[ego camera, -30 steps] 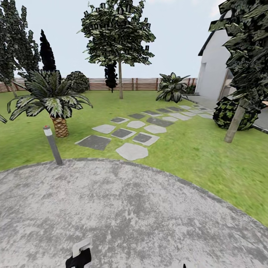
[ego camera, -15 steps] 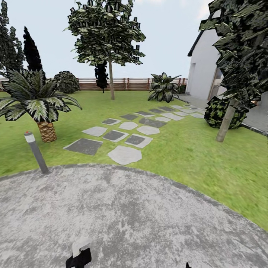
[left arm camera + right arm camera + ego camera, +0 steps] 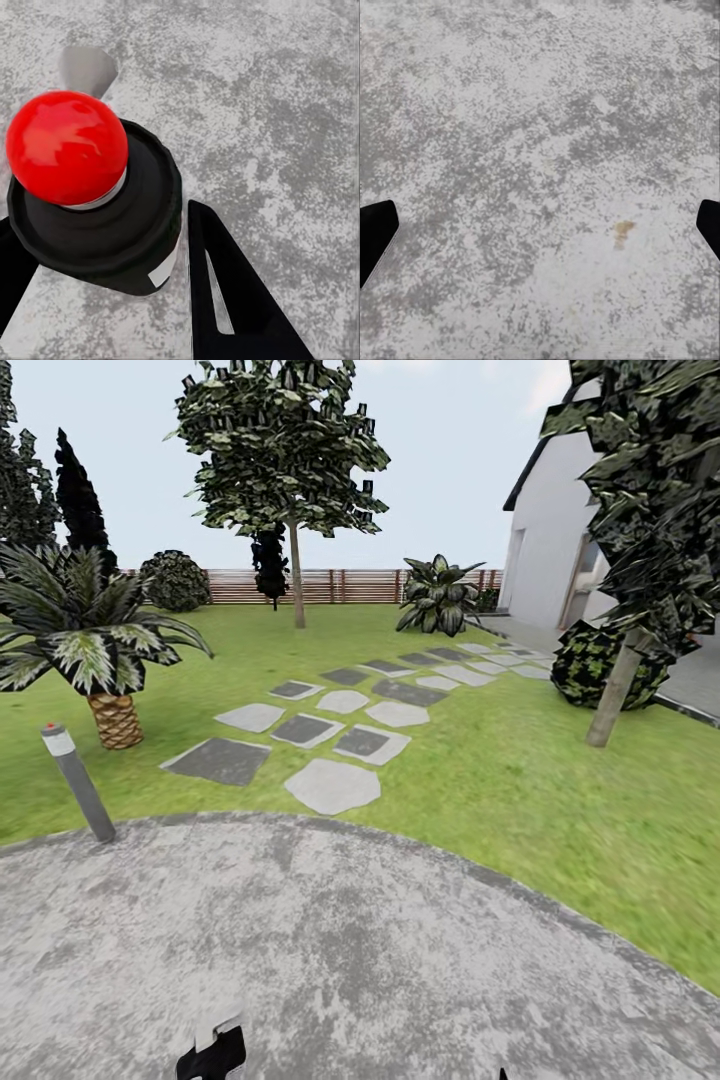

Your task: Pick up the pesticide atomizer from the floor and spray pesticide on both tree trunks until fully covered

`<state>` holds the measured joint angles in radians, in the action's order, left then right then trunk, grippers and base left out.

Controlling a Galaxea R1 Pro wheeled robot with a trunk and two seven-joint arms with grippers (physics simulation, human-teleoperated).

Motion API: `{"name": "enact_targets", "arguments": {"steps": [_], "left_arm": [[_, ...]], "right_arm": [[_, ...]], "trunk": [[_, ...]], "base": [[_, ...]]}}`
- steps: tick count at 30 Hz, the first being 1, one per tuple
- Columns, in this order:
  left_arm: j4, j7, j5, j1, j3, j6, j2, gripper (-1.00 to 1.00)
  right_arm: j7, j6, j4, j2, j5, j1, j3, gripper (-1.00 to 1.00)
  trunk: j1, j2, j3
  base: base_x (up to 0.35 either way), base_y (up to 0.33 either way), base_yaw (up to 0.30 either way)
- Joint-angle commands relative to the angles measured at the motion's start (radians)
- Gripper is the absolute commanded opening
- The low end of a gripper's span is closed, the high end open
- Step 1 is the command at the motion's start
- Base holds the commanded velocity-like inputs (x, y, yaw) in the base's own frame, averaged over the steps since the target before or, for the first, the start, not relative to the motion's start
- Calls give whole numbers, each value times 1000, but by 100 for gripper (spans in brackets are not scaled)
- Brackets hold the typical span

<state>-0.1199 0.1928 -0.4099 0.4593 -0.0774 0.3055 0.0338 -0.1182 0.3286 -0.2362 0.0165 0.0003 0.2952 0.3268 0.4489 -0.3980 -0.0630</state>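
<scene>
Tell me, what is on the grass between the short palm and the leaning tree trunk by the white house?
In the head view, flat grey stepping stones lie between the short palm and the leaning grey-brown trunk.

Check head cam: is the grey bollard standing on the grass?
No, the grey bollard rises from the edge of the grey paved circle, with the grass behind it.

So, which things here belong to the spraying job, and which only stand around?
For the job: far tree trunk; near tree trunk; pesticide atomizer.
Only standing around: palm; grey bollard; stepping stones; wooden fence; round bush; white house.
</scene>
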Motion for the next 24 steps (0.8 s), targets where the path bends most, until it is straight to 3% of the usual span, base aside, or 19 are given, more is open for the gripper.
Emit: {"name": "enact_targets", "arguments": {"steps": [1, 15, 24], "left_arm": [[0, 5, -6, 1, -9, 3, 0, -100], [0, 6, -6, 1, -9, 4, 0, -100], [0, 6, -6, 1, -10, 4, 1, -100]], "right_arm": [[-3, 3, 1, 0, 0, 1, 0, 100], [-7, 1, -3, 0, 0, 1, 3, 100], [-9, 1, -2, 0, -2, 1, 6, 100]], "trunk": [[1, -2, -2], [1, -2, -2], [1, -2, -2]], "base": [[334, 0, 0], [334, 0, 4], [334, 0, 192]]}}
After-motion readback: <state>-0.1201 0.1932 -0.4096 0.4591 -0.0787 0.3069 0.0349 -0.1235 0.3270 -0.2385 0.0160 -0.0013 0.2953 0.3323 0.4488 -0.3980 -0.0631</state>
